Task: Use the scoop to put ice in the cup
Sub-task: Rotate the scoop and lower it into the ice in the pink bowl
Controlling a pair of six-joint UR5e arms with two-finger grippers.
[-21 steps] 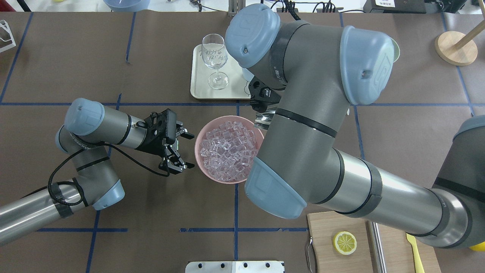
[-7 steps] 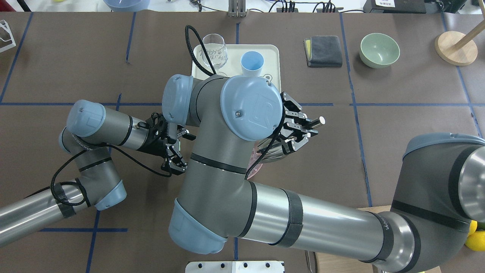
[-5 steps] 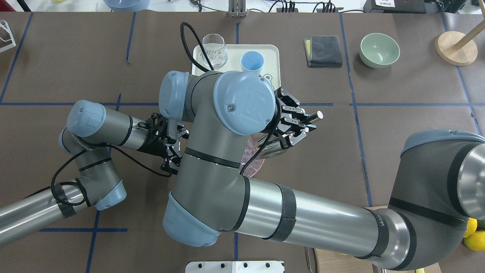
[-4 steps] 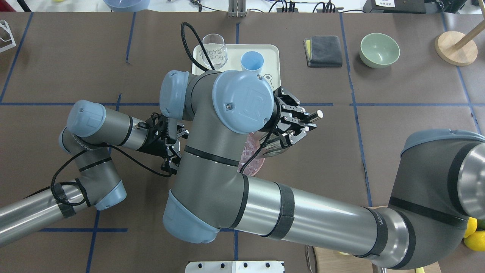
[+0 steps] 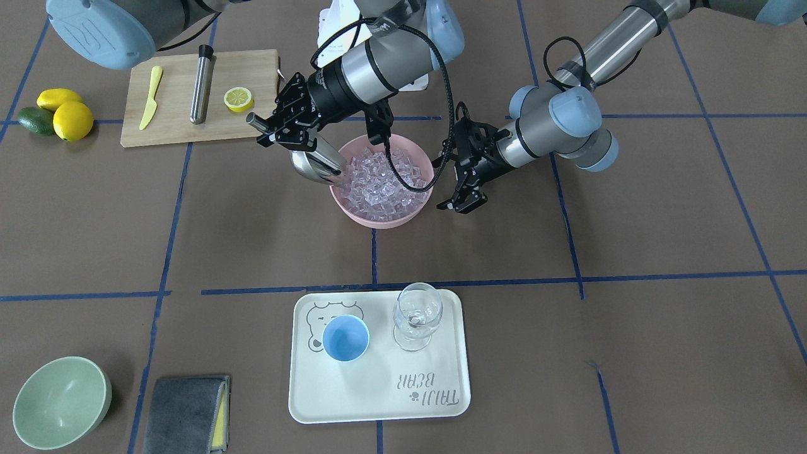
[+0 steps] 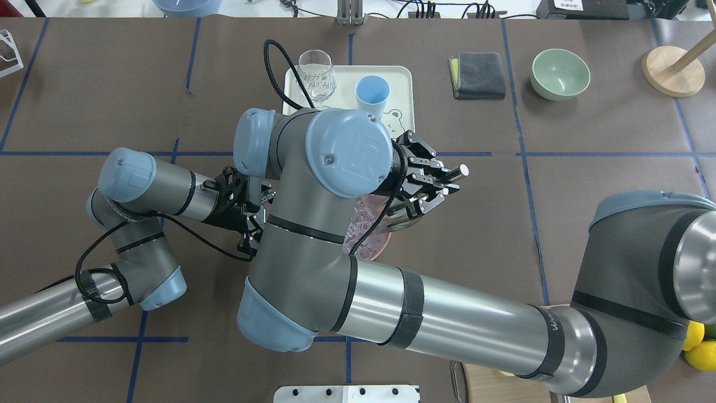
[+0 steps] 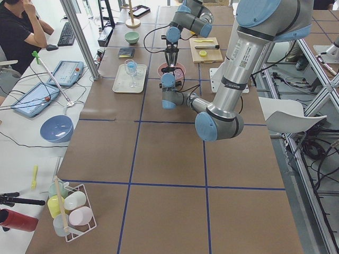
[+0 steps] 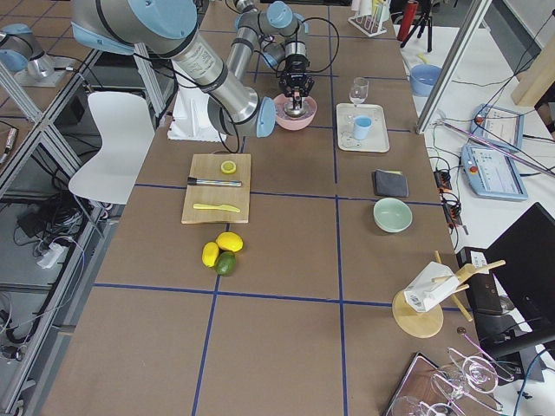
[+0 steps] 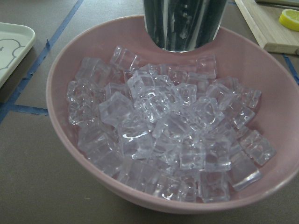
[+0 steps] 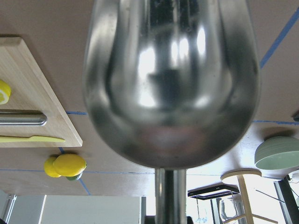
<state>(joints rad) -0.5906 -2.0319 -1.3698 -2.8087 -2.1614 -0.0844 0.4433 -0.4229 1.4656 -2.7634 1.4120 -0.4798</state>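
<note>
R end effector (image 5: 285,131) gripped the thin handle of the shiny steel trough-shaped scoop (image 5: 312,165); scoop's mouth reached over the rim of the round pink bowl (image 5: 378,221), at the edge of the clear glassy ice cubes (image 5: 381,183). L end effector (image 5: 460,205) hung just beside the bowl's opposite side, fingers spread, holding nothing. The small light-blue cup (image 5: 345,338) stood upright on the cream tray (image 5: 441,391), w/ 1 clear stemmed wine glass (image 5: 416,315) beside it, well apart from the bowl on the brown tabletop (image 5: 630,221).
</note>
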